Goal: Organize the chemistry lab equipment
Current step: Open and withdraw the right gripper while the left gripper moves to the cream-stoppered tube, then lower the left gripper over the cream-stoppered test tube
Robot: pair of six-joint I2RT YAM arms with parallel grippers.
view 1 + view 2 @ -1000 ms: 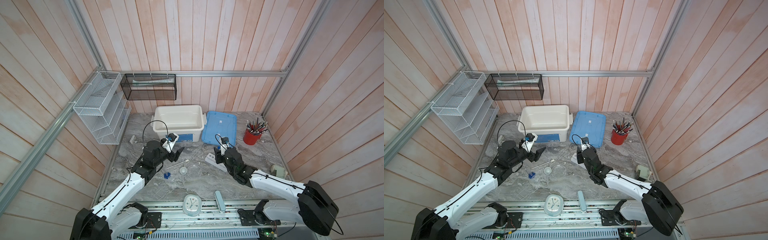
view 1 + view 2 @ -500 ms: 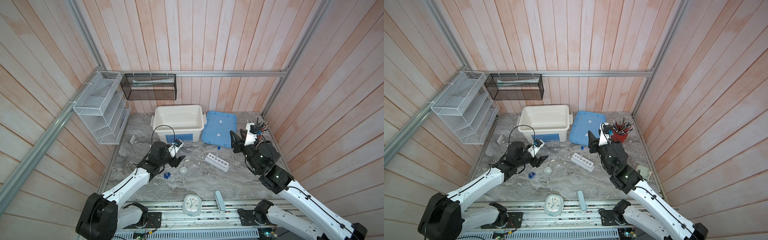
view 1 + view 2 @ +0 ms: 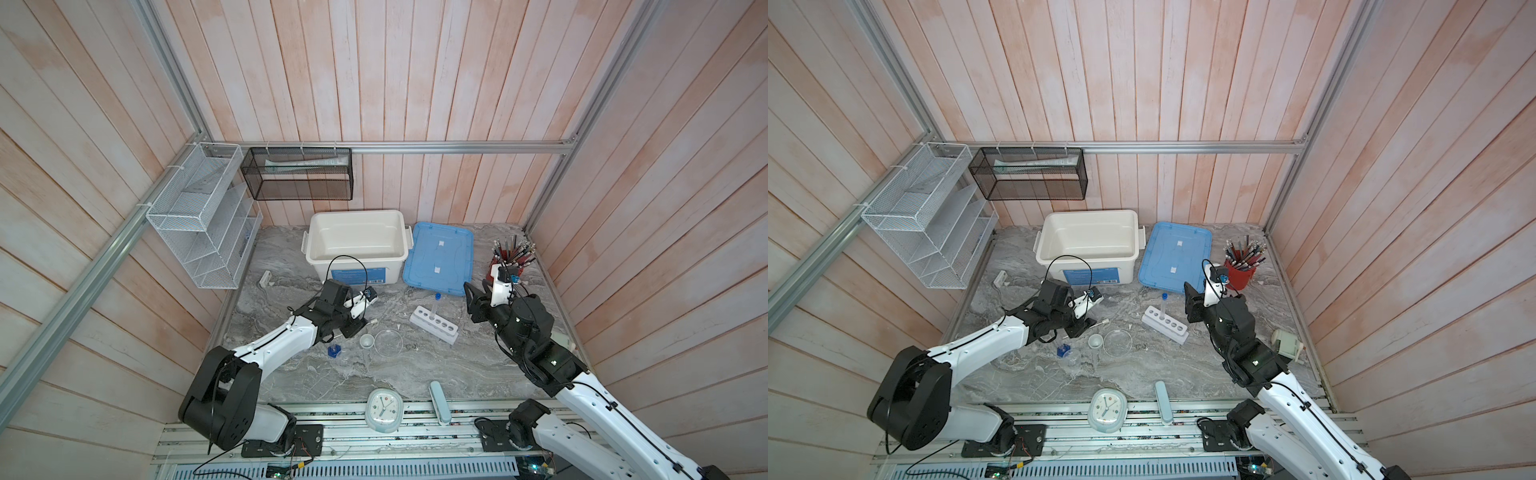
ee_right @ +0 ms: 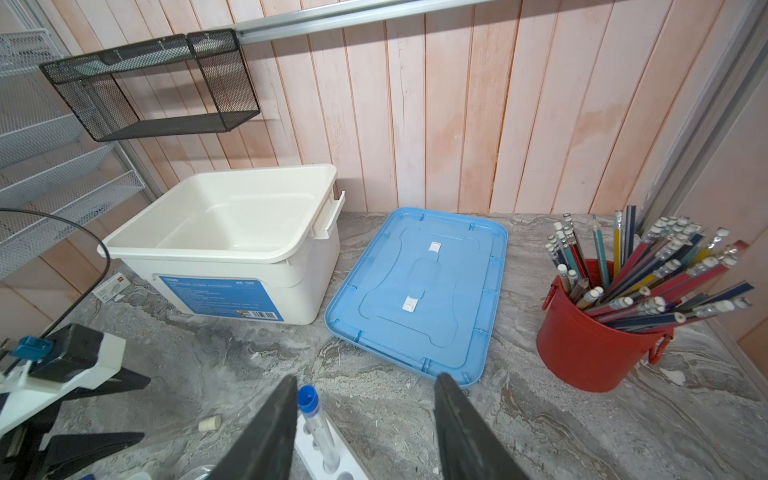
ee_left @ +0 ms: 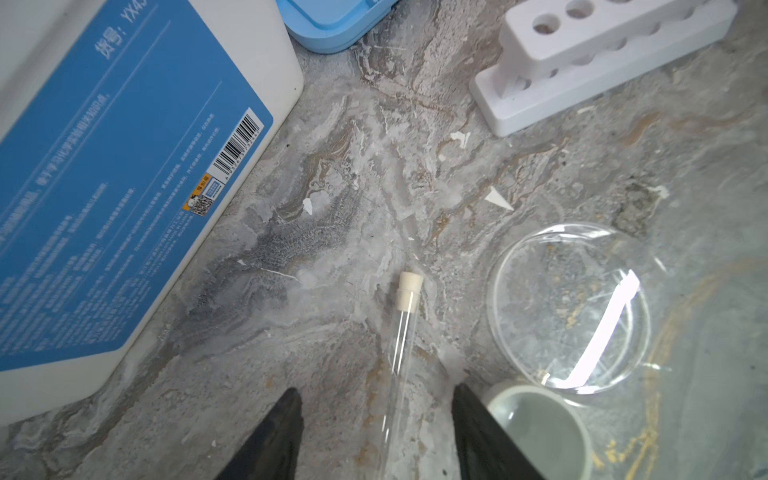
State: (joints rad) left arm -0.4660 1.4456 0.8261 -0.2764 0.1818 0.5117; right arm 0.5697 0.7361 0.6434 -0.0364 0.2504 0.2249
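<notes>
The white-capped tube, lying flat left of centre in both top views, is being straddled by the left gripper, jaws spread and not touching it. Gentle closing on the glass, then carrying to the six-hole rack, is likely being called for. The right gripper is being held spread, empty.

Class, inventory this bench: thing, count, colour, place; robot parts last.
bin: 1, white, back
lid: 1, blue, beside bin
pen cup: 1, red, back-right
rack: 1, white, mid-table
blue-capped tube: 1, clear, upright in rack
white-capped tube: 1, clear, lying centre-left
petri dish: 1, clear, centre
small dish: 1, white, centre
vessel: 1, clear, blue-based, centre-left
clock: 1, white, front
shelf: 1, white, left wall
basket: 1, black, back wall
left pincer: 1, black, astride white-capped tube
right pincer: 1, black, near rack
</notes>
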